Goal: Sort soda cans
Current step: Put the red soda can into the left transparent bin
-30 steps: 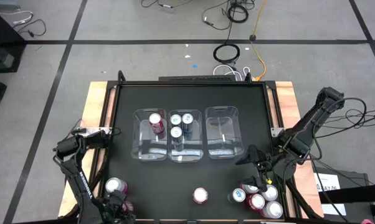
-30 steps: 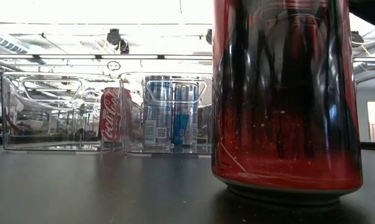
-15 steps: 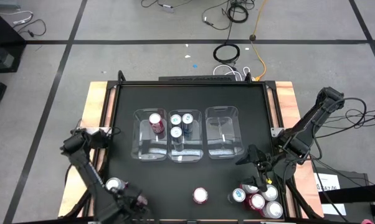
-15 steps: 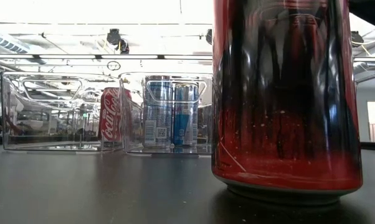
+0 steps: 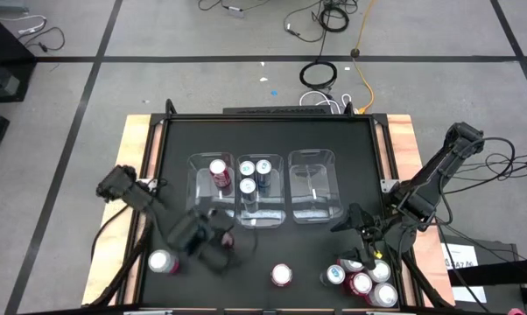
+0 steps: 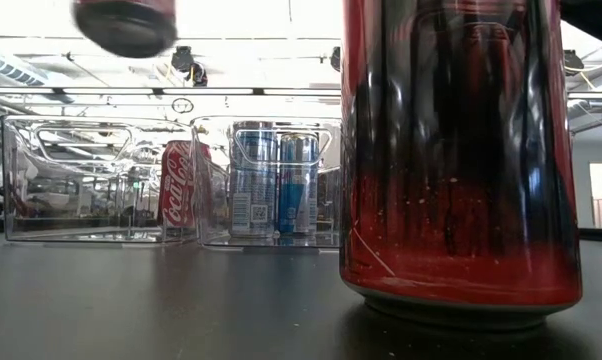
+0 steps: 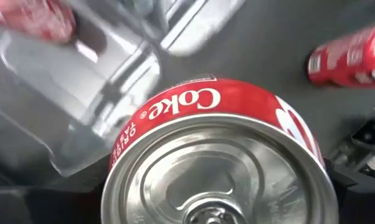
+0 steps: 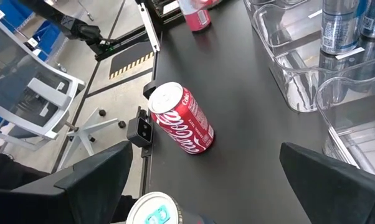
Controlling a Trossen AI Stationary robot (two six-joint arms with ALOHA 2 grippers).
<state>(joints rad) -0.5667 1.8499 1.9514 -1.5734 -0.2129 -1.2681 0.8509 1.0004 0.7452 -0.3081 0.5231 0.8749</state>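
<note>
My left gripper (image 5: pixel 213 240) hovers near the left clear bin (image 5: pixel 196 199), shut on a red Coke can (image 7: pixel 194 118); the low view shows that can's underside (image 6: pixel 126 22) high above the table. My right gripper (image 5: pixel 361 231) is open and waits above a cluster of cans (image 5: pixel 361 282) at the near right. One red can (image 5: pixel 218 169) stands in the left bin, and three blue cans (image 5: pixel 248 185) stand in the middle bin. The right bin (image 5: pixel 313 185) holds nothing. Single cans stand on the table at the near left (image 5: pixel 162 261) and the near middle (image 5: pixel 282 275). My left gripper holds the red Coke can lifted clear of the table. The can's silver top (image 7: pixel 212 180) faces the wrist camera and fills that view, so it hides the fingers and the place of contact. In the high view the hold is blurred.
Three clear bins sit side by side at mid table. The red can (image 6: pixel 461 150) at the near middle stands right in front of the low camera. The right wrist view shows that can (image 8: pixel 181 119) and a teal-topped can (image 8: pixel 153 211) below my right gripper. A raised frame (image 5: pixel 158 131) edges the black table.
My left arm has swung from the table's near-left corner toward the far side and the right, up to the left bin. It carries a red can that stood at the near left, now lifted clear. The right arm has kept still.
</note>
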